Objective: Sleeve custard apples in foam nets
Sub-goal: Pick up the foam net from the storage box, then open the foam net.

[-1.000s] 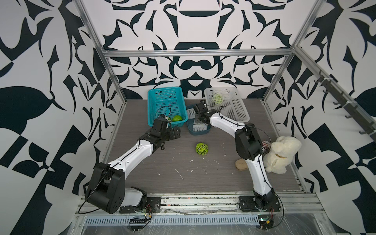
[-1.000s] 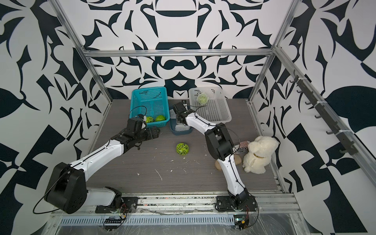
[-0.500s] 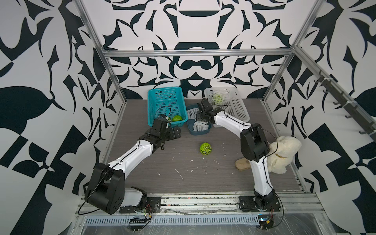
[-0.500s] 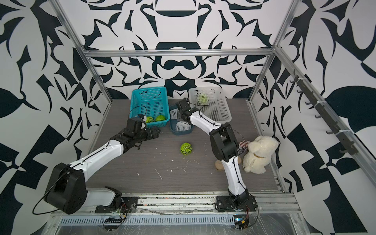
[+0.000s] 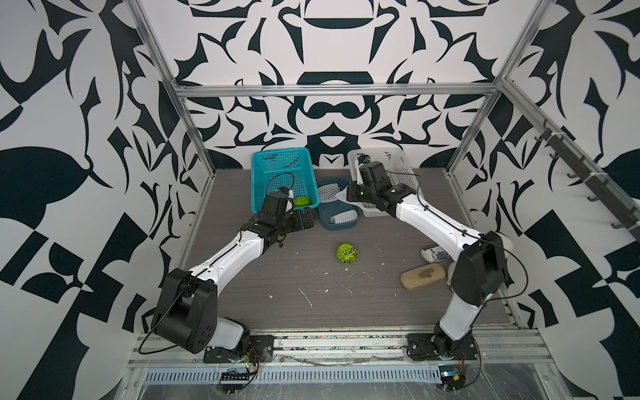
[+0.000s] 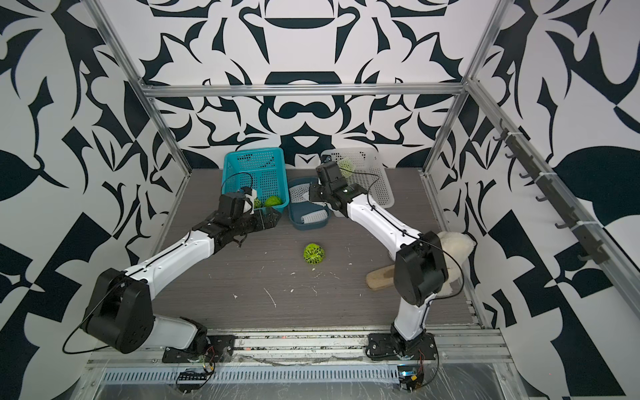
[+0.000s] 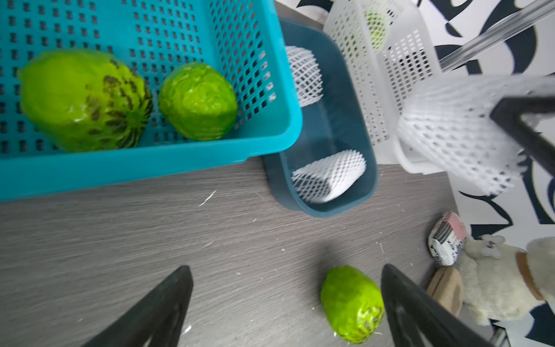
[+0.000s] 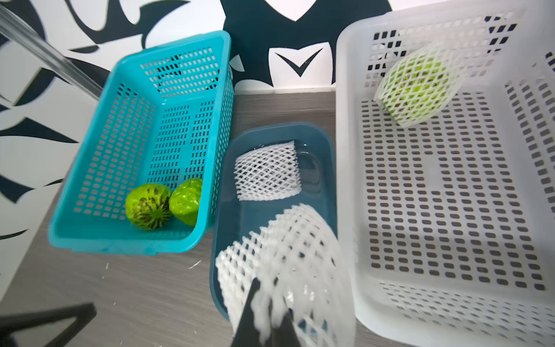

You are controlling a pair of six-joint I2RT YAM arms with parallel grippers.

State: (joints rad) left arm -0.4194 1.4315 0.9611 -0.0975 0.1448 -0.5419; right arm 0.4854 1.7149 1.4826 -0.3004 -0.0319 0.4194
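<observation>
The right gripper (image 8: 264,303) has its jaws pinched tight on one edge of a white foam net (image 8: 288,255) and holds it clear above the dark blue tray (image 8: 216,240), where two spare nets (image 8: 267,177) lie. Taking the back wall as 12 o'clock, the held net fans out from the jaws toward about 9; I cannot tell which way its mouth opens. The loose custard apple (image 5: 346,253), which I judge this net is meant for, sits bare on the tabletop (image 5: 277,277) at about 6 o'clock from those jaws, well apart and lower. The left gripper (image 7: 285,270) hangs with jaws spread wide and empty, just off the near corner of the teal basket (image 5: 277,152). From there the same fruit lies at about 4 o'clock, so this looks the nearer arm, though not by much. Two unsleeved custard apples (image 8: 147,207) rest inside that basket, at about 9 o'clock from the net. A sleeved custard apple (image 8: 417,87) sits in the white basket (image 8: 345,150) at about 1 o'clock. The coming move, I'd say, turns on bringing net and loose fruit together along that 12-to-6 line.
</observation>
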